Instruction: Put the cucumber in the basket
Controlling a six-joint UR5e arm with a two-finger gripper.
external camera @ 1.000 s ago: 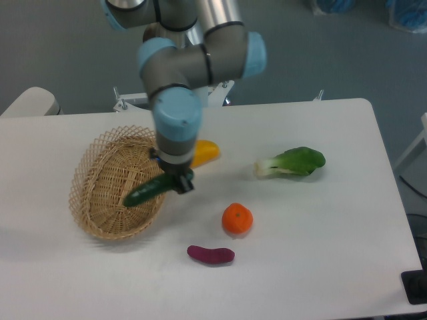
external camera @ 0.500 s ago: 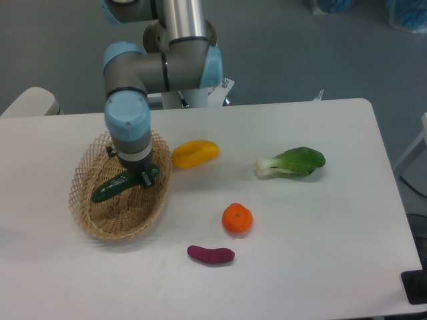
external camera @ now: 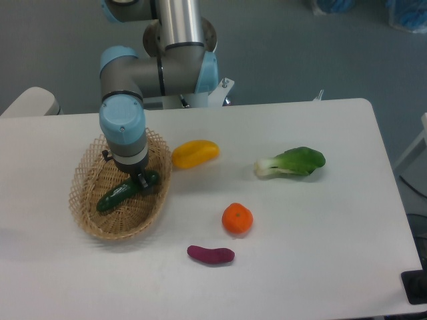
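- Fixed camera: the arm reaches down over the left part of the white table point(external camera: 320, 267), and the gripper point(external camera: 141, 181) sits low inside the basket point(external camera: 87, 217).
- The cucumber point(external camera: 119, 194) lies tilted within the basket's bowl, its lower end toward the left and its upper end at the gripper's fingers.
- The jaws are around the cucumber's upper end, but the wrist hides most of the fingers, so whether they are closed or opening cannot be told.
- Whether the cucumber already rests on the wicker floor cannot be told from this angle.
- A yellow fruit point(external camera: 195, 153) lies just beside the basket's right rim, outside it.
- A bok choy point(external camera: 291, 163) lies well to the right, near the table's middle.
- An orange point(external camera: 237, 219) sits in front of these, and a purple sweet potato point(external camera: 210, 254) lies near it, closer to the front edge.
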